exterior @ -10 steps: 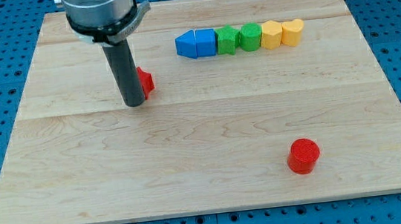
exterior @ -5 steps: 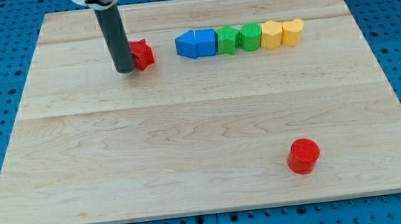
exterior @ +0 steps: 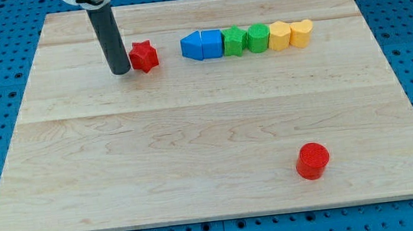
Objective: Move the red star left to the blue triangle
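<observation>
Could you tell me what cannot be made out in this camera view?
- Arm above my tip: cut off by the view's top edge.
- Whether my tip touches the red star: the gap is too fine to judge.
- Exact shapes of the two yellow blocks: too small.

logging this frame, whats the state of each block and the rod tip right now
my tip: on the board, just left of the star, contact unclear
red star block: flat, alone, gap to the row on its right
blue triangle block: left end of the row
blue, two green, two yellow blocks: packed in that row
red cylinder block: upright, alone, bottom right
</observation>
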`<state>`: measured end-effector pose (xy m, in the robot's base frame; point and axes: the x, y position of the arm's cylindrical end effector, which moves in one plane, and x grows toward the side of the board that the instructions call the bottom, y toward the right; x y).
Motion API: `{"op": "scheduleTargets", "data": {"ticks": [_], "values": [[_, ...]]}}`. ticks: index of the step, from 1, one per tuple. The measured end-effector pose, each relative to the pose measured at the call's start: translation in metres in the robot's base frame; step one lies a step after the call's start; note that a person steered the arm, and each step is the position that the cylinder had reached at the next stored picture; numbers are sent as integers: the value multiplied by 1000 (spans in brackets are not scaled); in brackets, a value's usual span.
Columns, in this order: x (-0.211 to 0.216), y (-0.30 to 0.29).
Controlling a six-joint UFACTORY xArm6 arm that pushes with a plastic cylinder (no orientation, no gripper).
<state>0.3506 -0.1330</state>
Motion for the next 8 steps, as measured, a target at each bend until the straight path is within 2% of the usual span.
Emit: {"op": "scheduleTargets", "data": {"ticks": [3,4,6,8], "values": [[-26,3],[-26,0],[0,-3],[-13,-3]]}}
